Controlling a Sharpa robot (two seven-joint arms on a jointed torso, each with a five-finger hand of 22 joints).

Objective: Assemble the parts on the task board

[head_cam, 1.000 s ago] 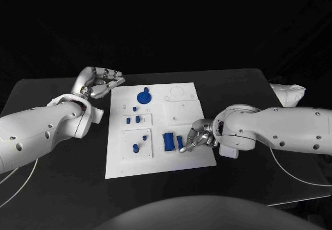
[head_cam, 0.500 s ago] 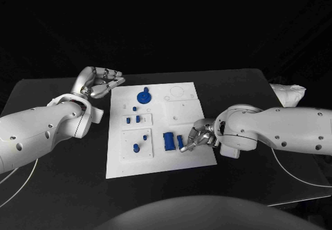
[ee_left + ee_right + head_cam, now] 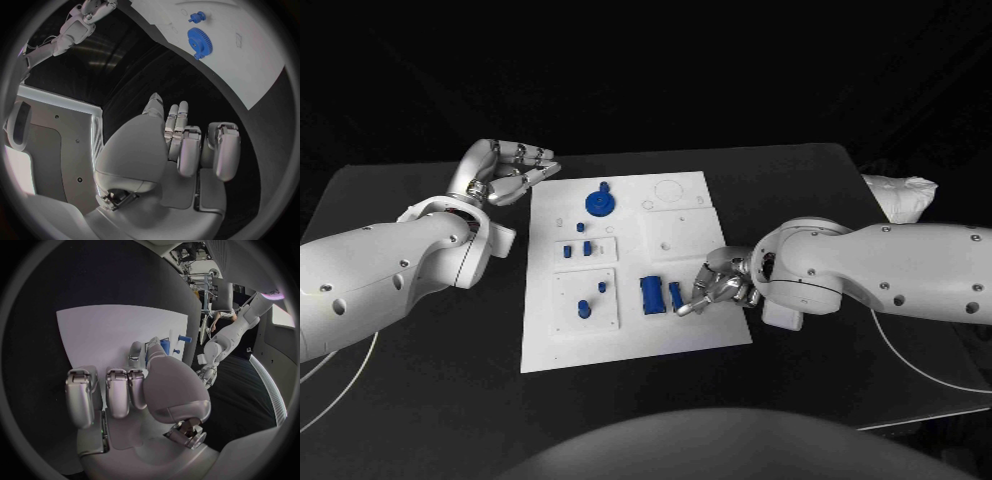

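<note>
— Any writing to read on the board or the parts?

— None that I can make out; the board [image 3: 625, 335] is plain white; the parts are plain blue.

— Your right hand, then?

— My right hand [image 3: 715, 288] is held up at the board's right edge, fingers curled in and down; the fingertips [image 3: 687, 310] are above the board just beside a narrow blue peg [image 3: 675, 295]; the right wrist view shows thumb and a finger close at that peg [image 3: 165, 346]; whether they pinch it or are merely above it I cannot tell.

— And beside the peg?

— A blue block [image 3: 651, 295] just to its left, upright on the board, apart from my fingers.

— The left hand?

— My left hand [image 3: 516, 172] sits off the board's far left corner, over the black table [image 3: 430, 400]; its fingers [image 3: 187, 150] are curled in side by side toward the palm with nothing in them.

— The rest of the parts?

— A blue gear [image 3: 599, 204] near the far left of the board, with a small knob [image 3: 604, 187] just beyond it; two small pieces [image 3: 577, 250] in a raised plate at mid-left; two more [image 3: 590, 300] in the plate nearest me.
</note>
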